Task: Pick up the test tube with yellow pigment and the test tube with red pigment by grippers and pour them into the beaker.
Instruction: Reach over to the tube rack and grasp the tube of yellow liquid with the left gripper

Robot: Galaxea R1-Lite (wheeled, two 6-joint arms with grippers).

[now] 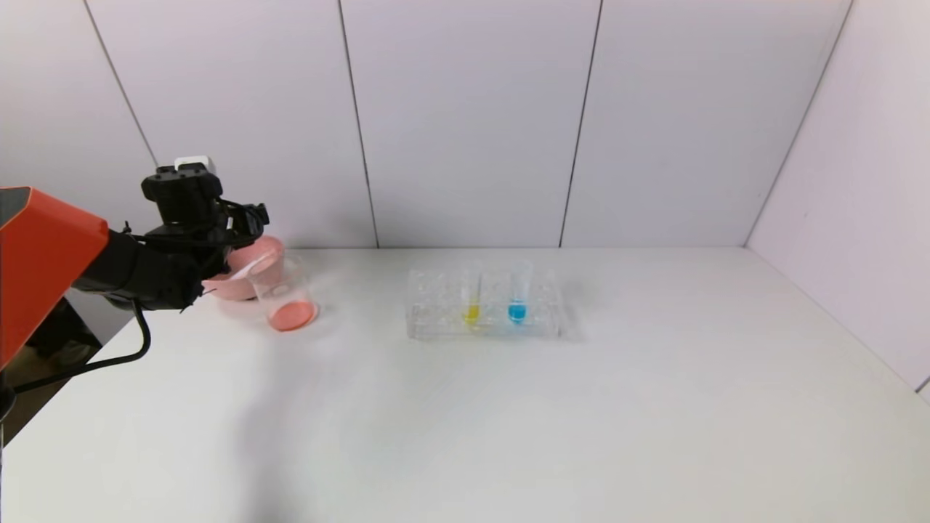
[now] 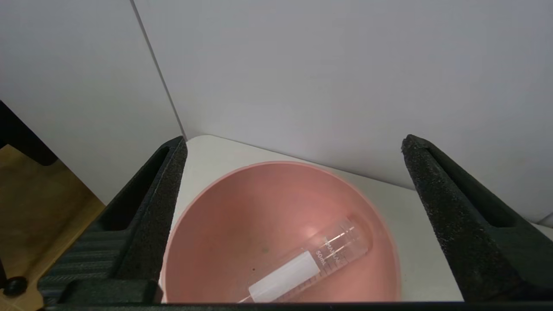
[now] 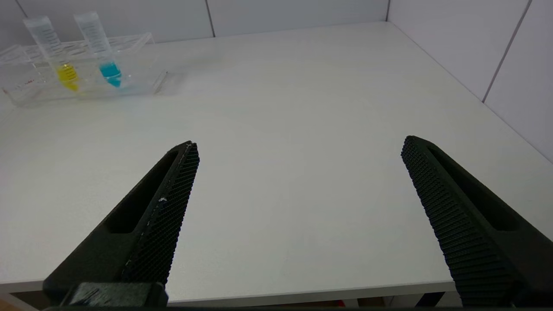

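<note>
Yellow tube (image 1: 472,298) upright in rack (image 1: 483,305): light, slick, fragile; grip upper wall w/ right gripper (image 3: 298,190), jaws wide, empty; left gripper (image 2: 293,172) wide, empty over bowl (image 2: 207,242).

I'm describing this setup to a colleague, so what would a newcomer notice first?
The left end effector hangs open over the pink bowl, where an empty clear tube lies. Beside the bowl, the beaker holds red-orange liquid. At mid-table, the rack holds the yellow tube and a blue tube.
</note>
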